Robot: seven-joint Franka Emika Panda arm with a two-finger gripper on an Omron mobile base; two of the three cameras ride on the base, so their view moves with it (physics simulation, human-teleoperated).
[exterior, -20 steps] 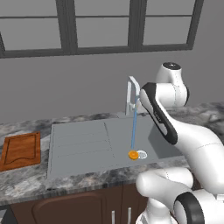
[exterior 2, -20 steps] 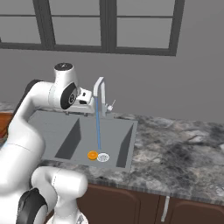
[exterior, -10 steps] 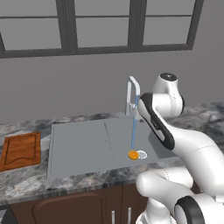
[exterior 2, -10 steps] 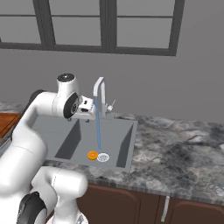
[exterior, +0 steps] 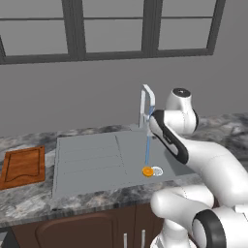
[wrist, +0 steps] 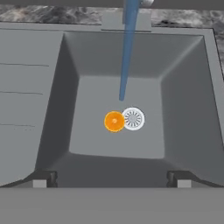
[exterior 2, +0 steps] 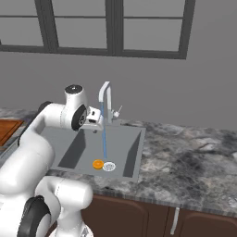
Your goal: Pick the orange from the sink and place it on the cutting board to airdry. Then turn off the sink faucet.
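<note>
Far off to the hand's left, the reddish-brown rectangular wooden cutting board with a groove round its edge lies flat on the speckled grey stone counter, just beside the ribbed drainboard end of the wide grey rectangular sink. The two-finger gripper hangs above the near edge of the deeper basin, looking down into it, its dark finger tips spread wide apart and holding nothing. Below and ahead of it, the small bright orange round fruit rests on the basin floor, touching the left side of the round silver drain ring. Beyond the fruit, a thin blue stream of water falls from the tall silver-white gooseneck faucet.
</note>
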